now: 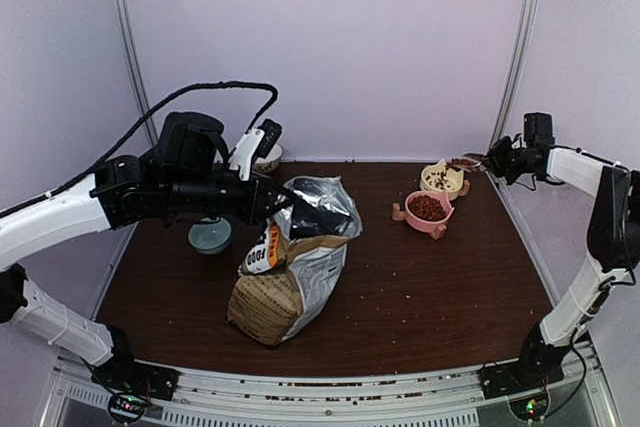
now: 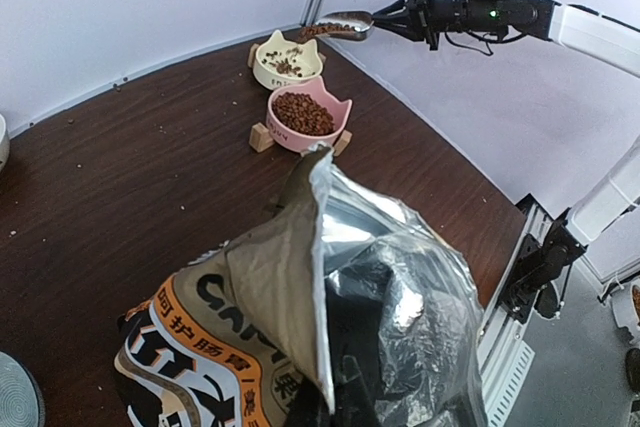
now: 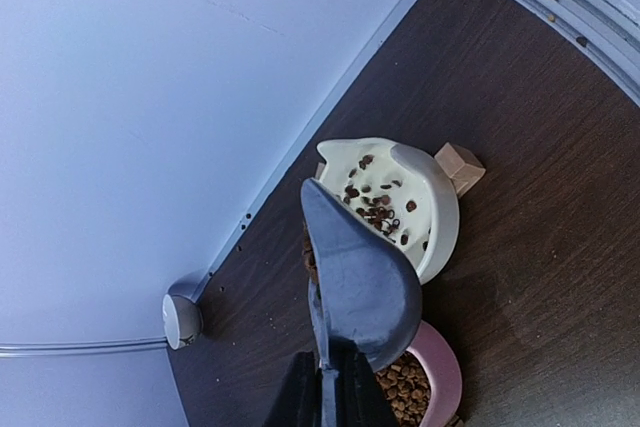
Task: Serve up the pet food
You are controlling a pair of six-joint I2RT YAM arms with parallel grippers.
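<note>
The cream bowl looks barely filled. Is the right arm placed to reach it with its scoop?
Probably yes: the scoop in the right pincer hovers by the cream bowl, nothing between them.

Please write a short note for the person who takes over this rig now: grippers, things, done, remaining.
Left gripper: shut on the bag's open top.
Right gripper: shut on the scoop, loaded with kibble, raised close to the cream bowl.
Done: pink bowl is full; cream bowl holds only a few pellets.
Remaining: probably empty the scoop into the cream bowl, then scoop more.
</note>
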